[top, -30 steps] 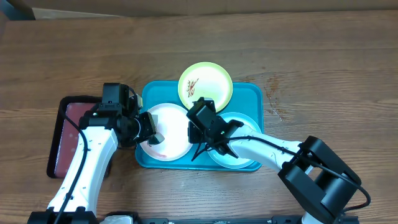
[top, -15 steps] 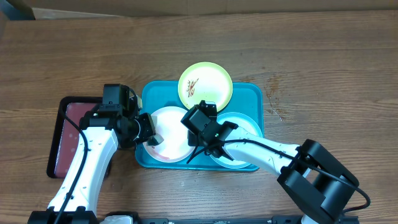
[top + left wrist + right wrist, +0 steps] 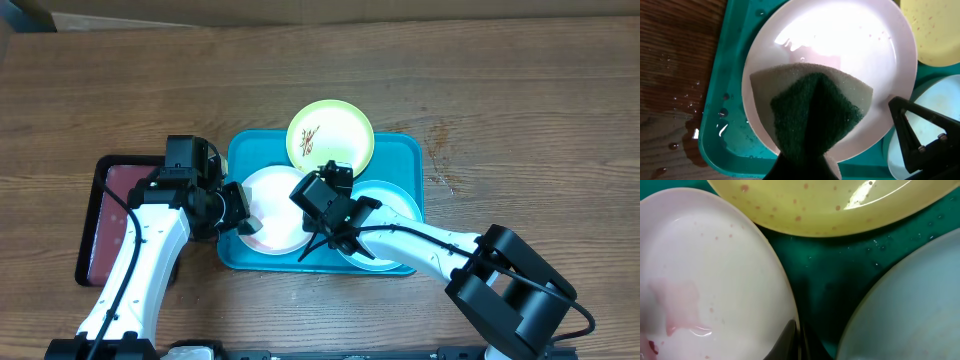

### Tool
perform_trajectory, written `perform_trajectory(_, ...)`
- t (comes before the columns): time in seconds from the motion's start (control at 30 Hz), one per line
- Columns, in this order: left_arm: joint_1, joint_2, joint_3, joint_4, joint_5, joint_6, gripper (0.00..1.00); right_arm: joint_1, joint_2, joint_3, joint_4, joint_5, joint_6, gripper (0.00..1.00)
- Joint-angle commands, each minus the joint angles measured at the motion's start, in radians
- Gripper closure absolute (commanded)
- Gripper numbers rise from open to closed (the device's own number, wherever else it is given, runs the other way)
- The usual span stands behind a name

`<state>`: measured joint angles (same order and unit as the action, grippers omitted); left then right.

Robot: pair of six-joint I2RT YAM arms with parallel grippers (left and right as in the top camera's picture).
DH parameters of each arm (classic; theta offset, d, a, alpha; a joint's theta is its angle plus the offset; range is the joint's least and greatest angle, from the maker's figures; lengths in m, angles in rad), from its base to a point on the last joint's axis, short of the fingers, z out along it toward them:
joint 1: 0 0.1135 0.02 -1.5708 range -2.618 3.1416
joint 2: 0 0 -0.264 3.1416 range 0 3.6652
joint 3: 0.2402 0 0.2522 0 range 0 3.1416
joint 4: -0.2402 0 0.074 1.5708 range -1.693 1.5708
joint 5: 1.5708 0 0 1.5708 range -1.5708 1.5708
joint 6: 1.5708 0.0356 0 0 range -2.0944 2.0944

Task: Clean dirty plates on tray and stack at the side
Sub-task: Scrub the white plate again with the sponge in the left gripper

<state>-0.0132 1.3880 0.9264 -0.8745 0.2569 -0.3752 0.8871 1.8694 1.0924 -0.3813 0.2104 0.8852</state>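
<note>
On the teal tray (image 3: pixel 412 150) lie three plates. My left gripper (image 3: pixel 243 213) is shut on a green-and-cream sponge (image 3: pixel 815 107) held over the near half of the white plate (image 3: pixel 278 200), which carries a pink smear (image 3: pixel 677 302). My right gripper (image 3: pixel 797 335) is shut on that white plate's rim (image 3: pixel 782 287), at the side facing the pale mint plate (image 3: pixel 397 203); in the overhead view that gripper (image 3: pixel 309 240) sits between the two plates. The yellow-green plate (image 3: pixel 330 135), with reddish marks, overlaps the tray's far rim.
A dark red, black-rimmed tray (image 3: pixel 108 215) stands left of the teal tray, under my left arm. Water drops and a small puddle (image 3: pixel 687 140) lie on the wooden table by the teal tray's corner. The right arm (image 3: pixel 440 245) crosses the mint plate.
My right gripper has turned a little, still on the white plate's rim. The left gripper with the sponge has barely moved.
</note>
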Motion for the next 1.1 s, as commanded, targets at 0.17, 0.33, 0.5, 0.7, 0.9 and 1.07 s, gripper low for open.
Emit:
perform_trajectory(0.17,-0.002,-0.002,-0.01,0.016,-0.006,-0.068,0.96,0.003,0.084,0.02,0.048,0.002,0.059,0.96)
perform_trajectory(0.33,-0.002,-0.002,-0.01,0.04,-0.007,-0.075,0.96,0.003,0.084,0.02,0.064,-0.011,0.059,0.96)
perform_trajectory(0.5,-0.002,0.032,-0.01,0.056,-0.051,-0.089,0.96,0.003,0.084,0.02,0.065,-0.018,0.058,0.96)
perform_trajectory(0.7,-0.002,0.153,-0.01,0.127,-0.051,-0.104,0.96,0.003,0.084,0.02,0.065,-0.021,0.058,0.96)
perform_trajectory(0.9,-0.002,0.23,-0.01,0.194,-0.028,-0.127,0.96,0.003,0.084,0.02,0.063,-0.021,0.058,0.96)
perform_trajectory(1.07,-0.009,0.314,-0.01,0.16,-0.058,-0.125,0.96,-0.001,0.084,0.02,0.07,-0.021,0.058,0.96)
